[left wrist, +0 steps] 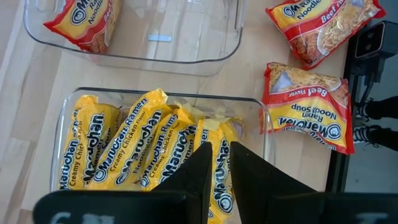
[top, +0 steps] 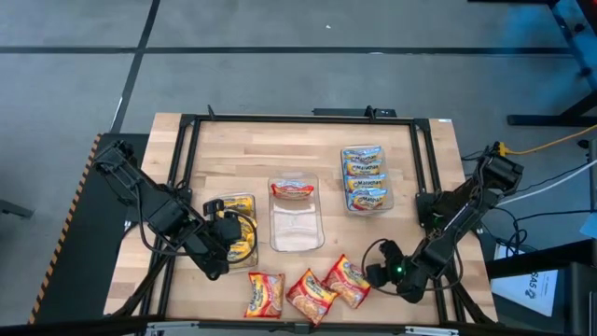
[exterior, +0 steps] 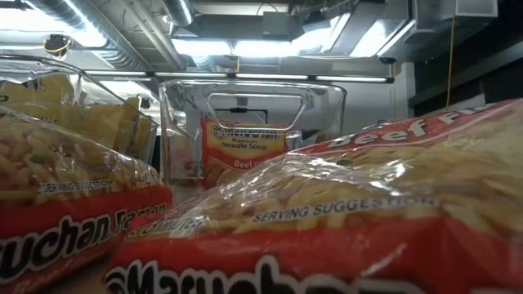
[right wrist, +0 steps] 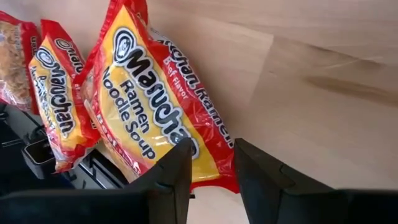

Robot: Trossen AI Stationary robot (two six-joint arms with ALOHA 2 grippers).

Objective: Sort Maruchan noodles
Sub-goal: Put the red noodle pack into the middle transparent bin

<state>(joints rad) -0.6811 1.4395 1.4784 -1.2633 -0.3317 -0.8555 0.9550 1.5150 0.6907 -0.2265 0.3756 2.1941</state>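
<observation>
Right gripper [right wrist: 211,163] hovers with fingers parted, grasping nothing, over the nearest red packet [right wrist: 149,106]; we see its long axis angled across the butcher-block table [top: 233,149]. Left gripper [left wrist: 214,163], fingers narrowly apart and empty, sits above the yellow packets [left wrist: 143,146] standing in the left tray [left wrist: 62,124]. Ceiling ducts [exterior: 98,33] show overhead.

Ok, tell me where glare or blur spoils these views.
Low view: ceiling lights glare, and the nearest red packet fills the frame, soft. Left wrist view: sheen on the yellow packets, text readable. Right wrist view: its own fingers dark but clear-edged. High view: even light.
</observation>
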